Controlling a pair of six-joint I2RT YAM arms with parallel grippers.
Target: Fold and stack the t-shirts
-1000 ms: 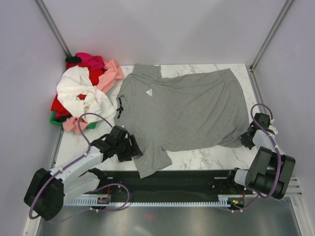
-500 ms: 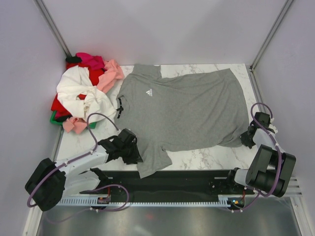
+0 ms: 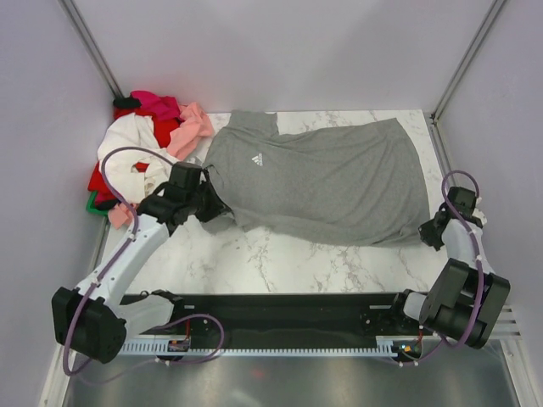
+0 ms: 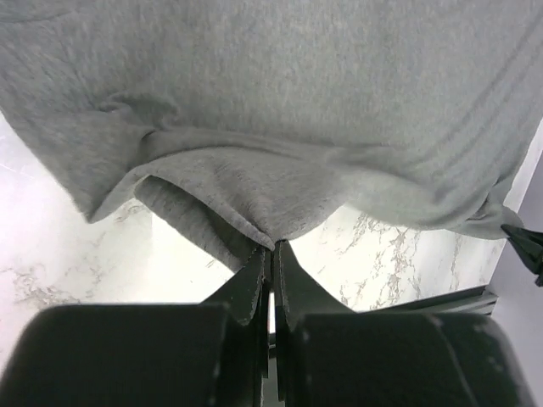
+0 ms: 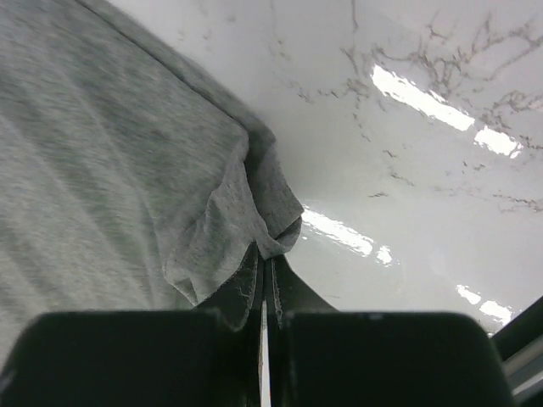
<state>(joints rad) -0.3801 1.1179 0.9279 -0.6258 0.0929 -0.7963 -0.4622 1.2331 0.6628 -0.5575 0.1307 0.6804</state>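
Spread t-shirt (image 3: 322, 182) lies across the table's (image 3: 280, 263) middle and far half, collar end left, hem end right. Heap of t-shirts (image 3: 140, 161) sits at the far-left corner, just beside the collar, probably overhanging the table's left edge. Left gripper (image 3: 208, 203) is on the shirt's near-left edge, right gripper (image 3: 428, 229) on its near-right corner.

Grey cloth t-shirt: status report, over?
Left gripper and right gripper shut on grey cloth t-shirt, near edge. Logo up. Heap of white, red, pink shirts beside collar end.
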